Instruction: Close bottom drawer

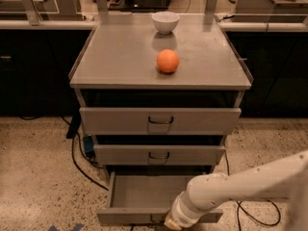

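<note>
The bottom drawer (pixel 139 194) of the grey metal cabinet (pixel 120 57) stands pulled out, an empty shallow tray with its narrow front panel (pixel 127 217) near the bottom edge of the camera view. My white arm (pixel 240 186) reaches in from the right, down to the front panel near its middle. The gripper (pixel 172 224) is at the panel's front, just inside the frame's lower edge. The middle drawer (pixel 159 154) and top drawer (pixel 160 121) sit above, their fronts stepped slightly forward.
An orange ball (pixel 168 61) and a white bowl (pixel 165 21) sit on the cabinet top. Black cables (pixel 79 165) run over the speckled floor left of the cabinet and at the lower right. Dark counters stand behind on both sides.
</note>
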Controlling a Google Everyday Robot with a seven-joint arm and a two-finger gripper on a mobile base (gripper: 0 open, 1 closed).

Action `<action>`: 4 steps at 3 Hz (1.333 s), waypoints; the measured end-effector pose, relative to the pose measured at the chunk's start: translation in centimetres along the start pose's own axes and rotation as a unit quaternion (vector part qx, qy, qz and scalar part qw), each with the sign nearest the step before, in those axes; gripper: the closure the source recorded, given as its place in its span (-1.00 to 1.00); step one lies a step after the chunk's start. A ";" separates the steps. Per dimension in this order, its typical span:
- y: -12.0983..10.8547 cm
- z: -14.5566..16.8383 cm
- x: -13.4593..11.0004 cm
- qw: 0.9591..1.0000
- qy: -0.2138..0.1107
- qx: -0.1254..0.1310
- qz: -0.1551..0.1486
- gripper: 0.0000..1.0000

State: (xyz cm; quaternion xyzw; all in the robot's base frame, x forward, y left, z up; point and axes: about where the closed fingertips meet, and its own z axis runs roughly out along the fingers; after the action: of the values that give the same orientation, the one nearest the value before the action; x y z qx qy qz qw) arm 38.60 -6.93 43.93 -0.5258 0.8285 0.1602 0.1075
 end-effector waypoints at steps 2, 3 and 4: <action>-0.9 1.8 -0.5 1.000 -0.018 0.010 0.024 1.00; -1.7 2.8 0.5 0.999 -0.016 0.013 0.038 1.00; -5.5 5.5 2.7 0.996 -0.027 0.028 0.081 1.00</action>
State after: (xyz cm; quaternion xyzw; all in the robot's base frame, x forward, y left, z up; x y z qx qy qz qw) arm 42.51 -9.28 37.03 -0.4495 0.8690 0.1597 0.1312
